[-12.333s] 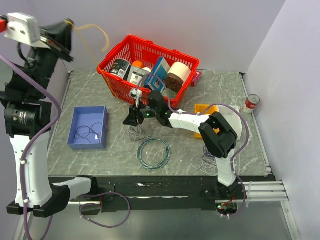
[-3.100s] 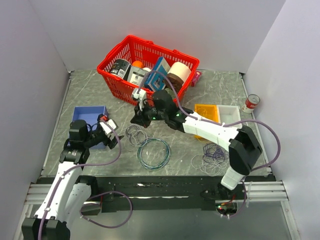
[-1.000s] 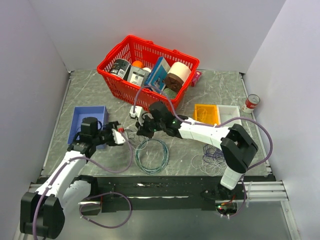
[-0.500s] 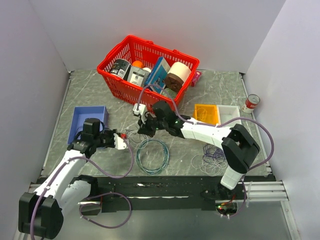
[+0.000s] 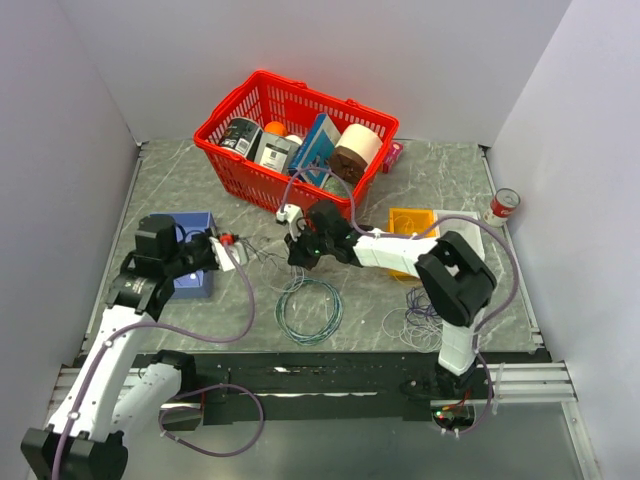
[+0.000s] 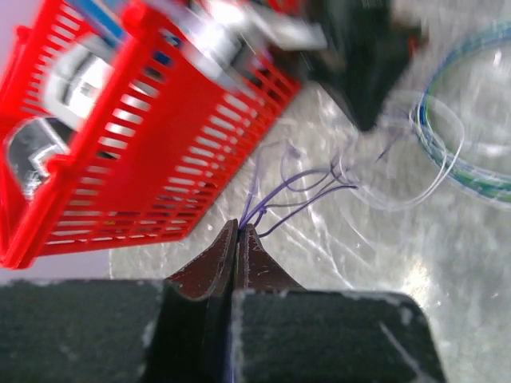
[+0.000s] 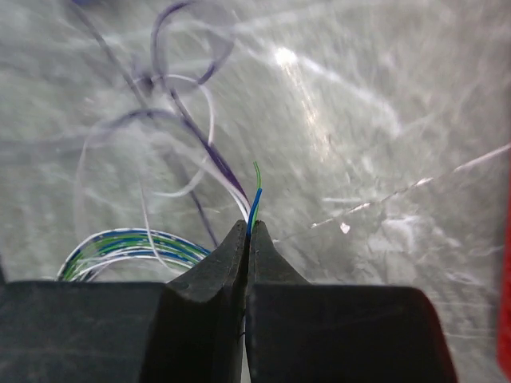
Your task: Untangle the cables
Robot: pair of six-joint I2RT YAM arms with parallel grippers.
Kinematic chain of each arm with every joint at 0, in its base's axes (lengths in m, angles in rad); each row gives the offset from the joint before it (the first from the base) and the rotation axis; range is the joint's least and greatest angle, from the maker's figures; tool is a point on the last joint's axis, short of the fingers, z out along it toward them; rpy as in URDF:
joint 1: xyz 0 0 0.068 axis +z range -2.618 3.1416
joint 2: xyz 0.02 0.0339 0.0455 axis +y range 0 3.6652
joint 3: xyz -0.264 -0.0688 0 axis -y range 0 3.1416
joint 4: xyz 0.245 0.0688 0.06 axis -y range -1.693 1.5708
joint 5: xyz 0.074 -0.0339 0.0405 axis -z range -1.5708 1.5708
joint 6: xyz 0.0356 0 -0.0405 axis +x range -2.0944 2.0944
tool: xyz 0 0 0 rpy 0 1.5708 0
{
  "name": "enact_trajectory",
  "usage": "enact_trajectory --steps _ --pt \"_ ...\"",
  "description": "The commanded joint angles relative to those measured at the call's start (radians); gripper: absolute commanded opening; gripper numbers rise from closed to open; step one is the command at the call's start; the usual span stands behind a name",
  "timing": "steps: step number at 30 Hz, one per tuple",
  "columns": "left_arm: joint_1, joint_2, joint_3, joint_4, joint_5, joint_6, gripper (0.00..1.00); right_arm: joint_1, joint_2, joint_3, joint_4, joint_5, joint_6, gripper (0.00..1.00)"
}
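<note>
The cables (image 5: 264, 256) are thin purple, white and dark wires stretched in a small tangle between my two grippers at the table's middle. My left gripper (image 5: 233, 246) is shut on a few purple strands (image 6: 271, 191), which run from its tips (image 6: 240, 228) towards the tangle. My right gripper (image 5: 297, 252) is shut on the other end, with blue, green, white and purple wire ends (image 7: 254, 199) sticking out past its tips (image 7: 248, 227). Purple and white loops (image 7: 172, 120) lie on the table ahead of it. A second scribble of loose cables (image 5: 418, 322) lies by the right arm's base.
A teal-green ring of cable (image 5: 310, 309) lies just in front of the tangle. The red basket (image 5: 236, 166) with groceries stands behind. A blue bin (image 5: 194, 280) sits under my left arm, an orange bin (image 5: 403, 217) behind my right arm, a can (image 5: 503, 207) far right.
My left gripper has shut on the purple strands and pulled them away from the teal ring, up and to the left. My right gripper shifted slightly, now shut.
</note>
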Motion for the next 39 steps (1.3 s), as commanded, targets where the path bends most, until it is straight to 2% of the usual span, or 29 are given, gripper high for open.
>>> enact_trajectory --steps 1,3,8,9,10,12,13,16,20,24,25,28,29,33,36,37,39 --pt "0.012 -0.028 0.113 -0.063 0.062 -0.185 0.01 -0.023 0.046 0.039 0.024 0.014 0.052 0.0" --pt "0.029 -0.032 0.147 -0.052 0.06 -0.268 0.01 -0.029 0.063 0.041 0.029 0.017 0.063 0.0" --pt "0.074 -0.035 0.198 0.121 0.022 -0.49 0.01 -0.035 0.075 0.055 0.014 0.035 0.054 0.0" --pt "0.084 -0.035 0.215 0.149 0.013 -0.561 0.01 -0.033 0.075 0.056 0.009 0.038 0.051 0.03" --pt "0.087 -0.035 0.224 0.169 0.016 -0.58 0.01 -0.033 0.074 0.061 0.005 0.04 0.049 0.22" --pt "0.089 -0.039 0.245 0.14 0.06 -0.545 0.01 -0.035 0.061 0.062 -0.002 0.037 0.043 0.43" --pt "0.089 -0.042 0.249 0.115 0.101 -0.519 0.01 -0.033 0.051 0.059 0.001 0.035 0.038 0.59" --pt "0.09 -0.042 0.232 0.031 0.116 -0.468 0.01 -0.026 -0.009 0.035 0.015 0.03 0.025 0.75" --pt "0.089 -0.055 0.203 0.035 0.131 -0.465 0.01 -0.015 -0.093 0.032 -0.009 0.029 -0.003 0.8" --pt "0.089 -0.055 0.21 0.086 0.104 -0.53 0.01 -0.006 -0.21 0.022 -0.009 0.009 -0.031 0.86" --pt "0.089 -0.055 0.21 0.13 0.081 -0.553 0.01 -0.006 -0.227 0.022 -0.009 0.001 -0.035 0.91" --pt "0.09 -0.062 0.218 0.227 -0.036 -0.644 0.01 -0.006 -0.275 0.029 -0.041 -0.031 -0.052 1.0" --pt "0.089 -0.063 0.221 0.295 -0.067 -0.661 0.01 -0.006 -0.285 0.033 -0.045 -0.043 -0.06 1.0" --pt "0.092 -0.071 0.245 0.402 -0.189 -0.699 0.01 -0.006 -0.295 0.036 -0.055 -0.063 -0.07 1.0" --pt "0.1 -0.075 0.261 0.487 -0.333 -0.696 0.01 -0.006 -0.293 0.039 -0.057 -0.066 -0.06 1.0" --pt "0.103 -0.077 0.264 0.514 -0.434 -0.69 0.01 -0.007 -0.295 0.039 -0.052 -0.066 -0.057 1.0" --pt "0.116 -0.077 0.276 0.598 -0.507 -0.658 0.01 -0.007 -0.292 0.033 -0.042 -0.062 -0.048 1.0"
